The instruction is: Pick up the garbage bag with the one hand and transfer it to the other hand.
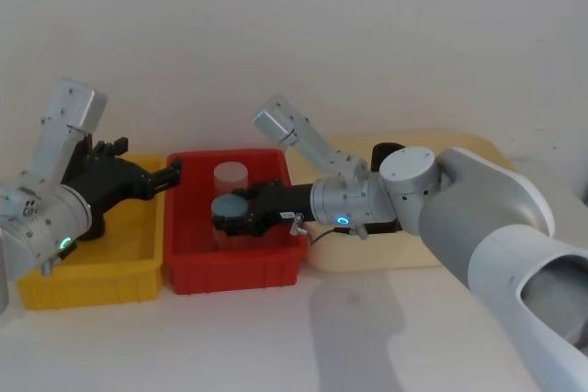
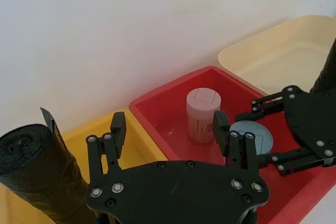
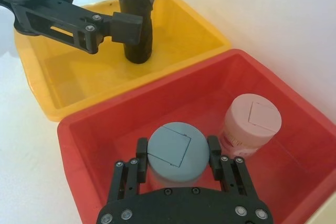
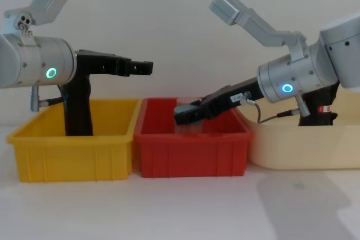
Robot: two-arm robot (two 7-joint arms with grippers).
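In the head view, the yellow bin [image 1: 96, 268] at lower left is crowded: the black roll [image 4: 77, 108] stands upright inside, with the left pincer [image 1: 170, 173] over its right wall. The red bin [image 1: 234, 268] at centre holds a pink jar [image 3: 251, 124] and the right pincer [image 3: 176, 153] gripping a grey jar [image 3: 177, 152]. The tabletop [image 1: 303, 346] along the bottom is open.

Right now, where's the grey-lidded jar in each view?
Head: grey-lidded jar left of centre, inside the red bin.
Left wrist: jar right of centre.
Right wrist: jar bottom centre.
Chest: jar centre, just above the bin's rim.
Shared landmark: the red bin.
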